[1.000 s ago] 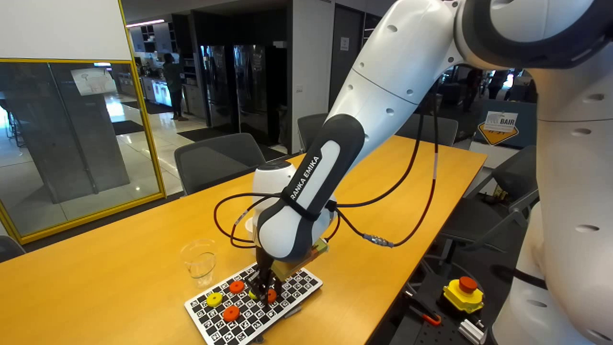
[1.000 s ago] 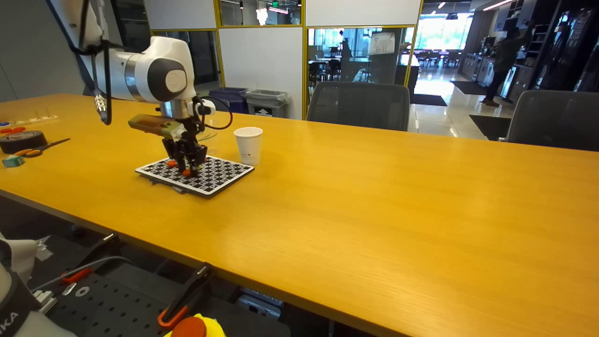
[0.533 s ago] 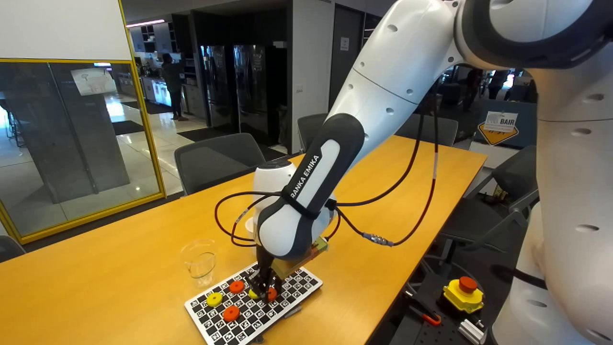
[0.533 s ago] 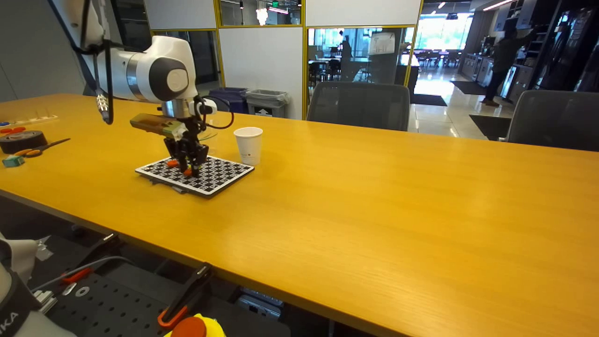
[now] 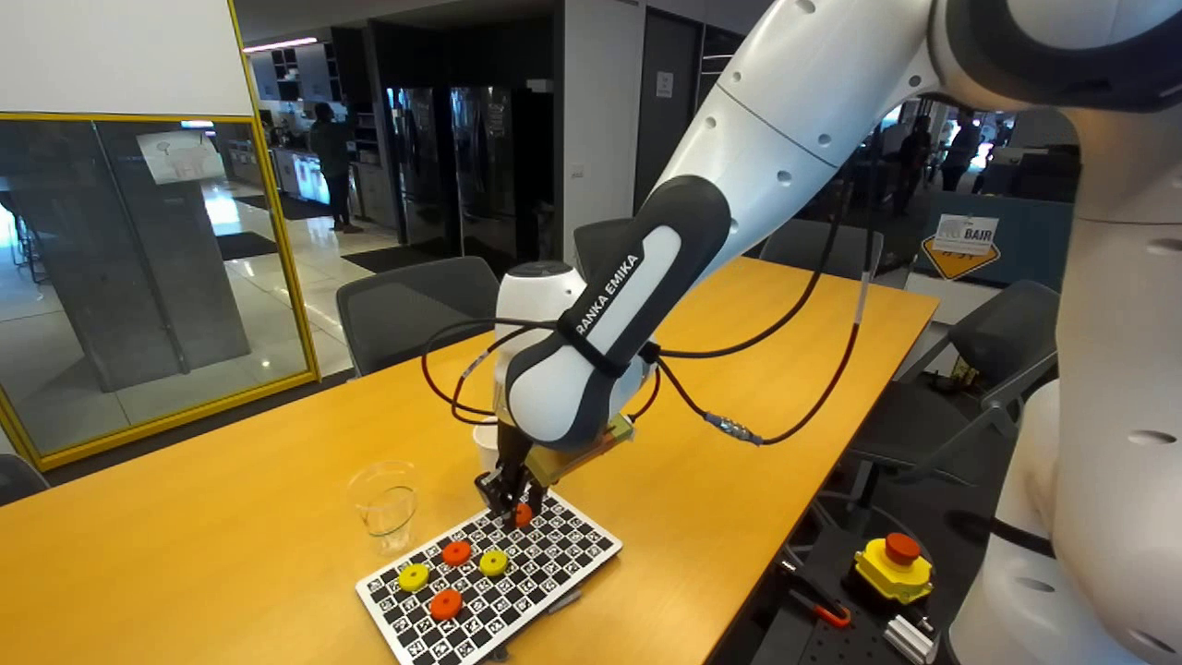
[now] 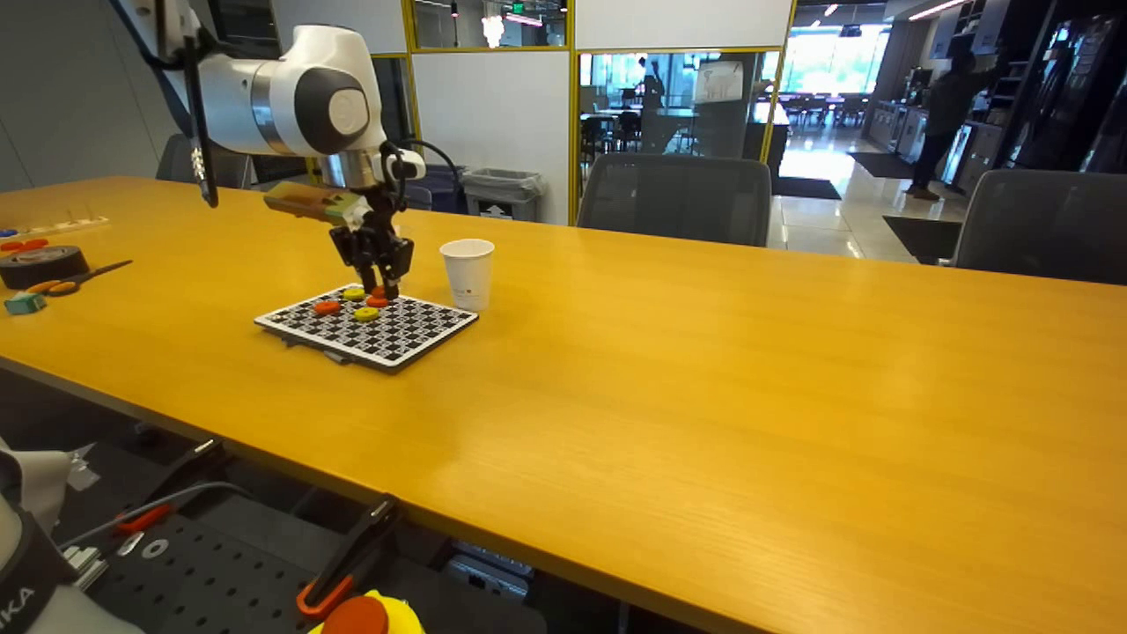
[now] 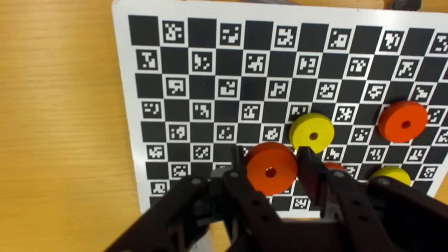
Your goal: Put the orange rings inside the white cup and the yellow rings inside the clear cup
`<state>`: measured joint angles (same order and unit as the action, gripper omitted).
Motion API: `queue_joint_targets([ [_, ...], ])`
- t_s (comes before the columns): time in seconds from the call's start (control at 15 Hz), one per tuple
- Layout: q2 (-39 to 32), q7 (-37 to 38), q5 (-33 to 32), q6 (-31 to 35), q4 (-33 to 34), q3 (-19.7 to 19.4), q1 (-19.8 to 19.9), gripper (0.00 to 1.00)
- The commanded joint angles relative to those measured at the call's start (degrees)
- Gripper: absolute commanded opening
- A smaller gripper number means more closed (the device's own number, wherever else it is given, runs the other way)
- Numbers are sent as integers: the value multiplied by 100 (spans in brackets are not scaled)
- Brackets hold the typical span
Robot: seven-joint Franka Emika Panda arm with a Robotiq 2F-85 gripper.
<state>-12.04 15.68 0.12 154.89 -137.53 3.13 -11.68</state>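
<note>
A black two-fingered tool lifts a round orange-red ring up from the black-and-white checkered board and nearer the tapered white cup; a round yellow ring, partly hidden a second ago, now lies in full view.

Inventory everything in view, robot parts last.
Table: 1, amber, centre
Board: 1, black/white, on table
White cup: 1, white, beside board
Clear cup: 1, transparent, beside board
Held orange ring: 1, orange, over board
Other orange rings: 2, orange, on board
Yellow rings: 2, yellow, on board
Tape roll: 1, black, on table
Scissors: 1, black/orange, beside roll
Block: 1, teal, near scissors
Red pieces: count unclear, red, behind roll
Peg rack: 1, pale, behind roll
Chairs: several, grey, around table
Bins: 2, blue/grey, background
People: several, dark, background
Stop button: 1, red/yellow, off table
Clamps: 2, black/orange, table edge
Arm: 1, white, over table
Gripper: 1, black, shut on held ring
</note>
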Motion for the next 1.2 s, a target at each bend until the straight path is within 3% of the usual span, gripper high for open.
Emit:
queue_joint_targets([
  [0.0, 340, 100, -225, -498, 282, -85, 101, 24],
  [0.53, -102, -275, -68, -1581, 1735, -87, 504, 24],
  [1.13, -854, -672, 135, -1959, 2654, -91, 816, 24],
])
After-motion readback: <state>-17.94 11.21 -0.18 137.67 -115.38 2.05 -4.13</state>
